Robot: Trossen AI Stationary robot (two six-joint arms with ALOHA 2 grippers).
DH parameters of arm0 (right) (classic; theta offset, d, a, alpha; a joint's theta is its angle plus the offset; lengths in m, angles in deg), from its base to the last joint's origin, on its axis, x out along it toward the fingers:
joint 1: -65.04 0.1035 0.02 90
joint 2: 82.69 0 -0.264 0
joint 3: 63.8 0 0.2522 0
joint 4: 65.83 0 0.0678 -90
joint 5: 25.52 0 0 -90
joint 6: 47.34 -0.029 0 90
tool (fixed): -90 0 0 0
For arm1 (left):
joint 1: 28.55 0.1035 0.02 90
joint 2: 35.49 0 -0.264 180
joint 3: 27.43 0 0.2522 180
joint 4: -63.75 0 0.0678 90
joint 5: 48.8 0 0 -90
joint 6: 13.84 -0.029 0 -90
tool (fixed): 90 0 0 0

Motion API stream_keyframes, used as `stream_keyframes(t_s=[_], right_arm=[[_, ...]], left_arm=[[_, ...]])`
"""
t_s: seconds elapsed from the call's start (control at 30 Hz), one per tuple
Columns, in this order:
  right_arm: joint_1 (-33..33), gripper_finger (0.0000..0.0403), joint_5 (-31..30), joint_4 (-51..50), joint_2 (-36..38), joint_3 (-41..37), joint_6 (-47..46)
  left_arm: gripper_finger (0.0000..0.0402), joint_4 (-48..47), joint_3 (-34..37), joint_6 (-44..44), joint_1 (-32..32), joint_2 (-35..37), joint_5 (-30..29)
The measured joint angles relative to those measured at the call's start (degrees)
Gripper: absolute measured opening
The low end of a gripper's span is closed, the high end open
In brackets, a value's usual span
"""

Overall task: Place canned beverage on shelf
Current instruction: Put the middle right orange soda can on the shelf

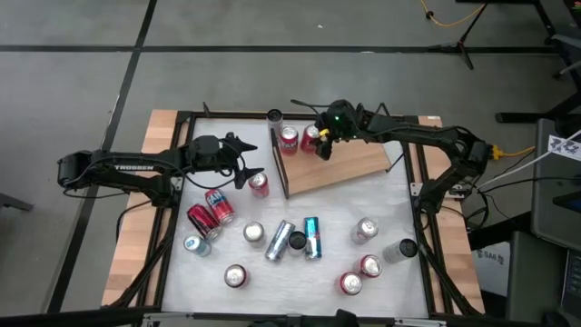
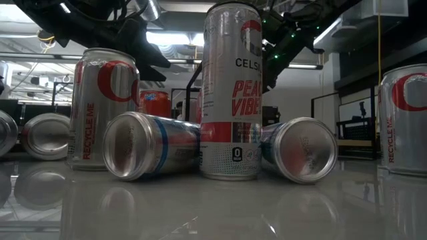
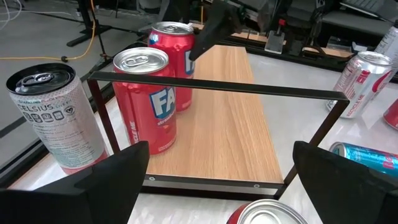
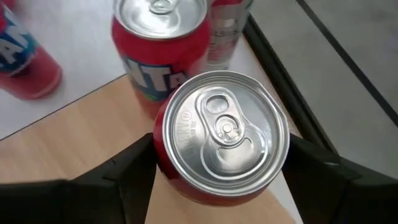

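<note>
We see the right pincer clamped on an upright red can standing directly beneath it on the shelf.

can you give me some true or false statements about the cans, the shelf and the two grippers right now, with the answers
1. Two red cans stand upright on the shelf. True: the first red can and the second red can stand at its railed end.
2. The right gripper is far from any can. False: its fingers sit either side of the second red can, seen from above in the right wrist view.
3. The left gripper holds a can. False: it is open and holds nothing, near the shelf's rail.
4. The silver Celsius can stands on the shelf. False: it stands on the table just outside the rail.
5. Several cans lie on their sides on the table. True.
</note>
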Motion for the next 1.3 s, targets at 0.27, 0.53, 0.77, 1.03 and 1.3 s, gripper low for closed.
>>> stream_keyframes(t_s=[0.27,0.53,0.77,1.03,1.3], right_arm=[[0.0,0.0289,-0.9,0.1,0.0,0.0,-0.7],[0.0,0.0289,1.2,0.1,0.0,0.0,-0.7],[0.0,0.0289,1.2,0.1,0.0,0.0,-0.7],[0.0,0.0289,1.2,0.0,0.0,0.0,-0.7],[0.0,0.0289,1.2,0.0,0.0,0.0,-0.7]], left_arm=[[0.0389,0.0,0.0,0.0,0.0,0.0,0.0],[0.0389,0.0,0.0,0.0,0.0,0.0,0.0],[0.0389,0.0,0.0,0.0,0.0,0.0,0.0],[0.0389,0.0,0.0,0.0,0.0,0.0,0.0],[0.0389,0.0,0.0,0.0,0.0,0.0,0.0]])
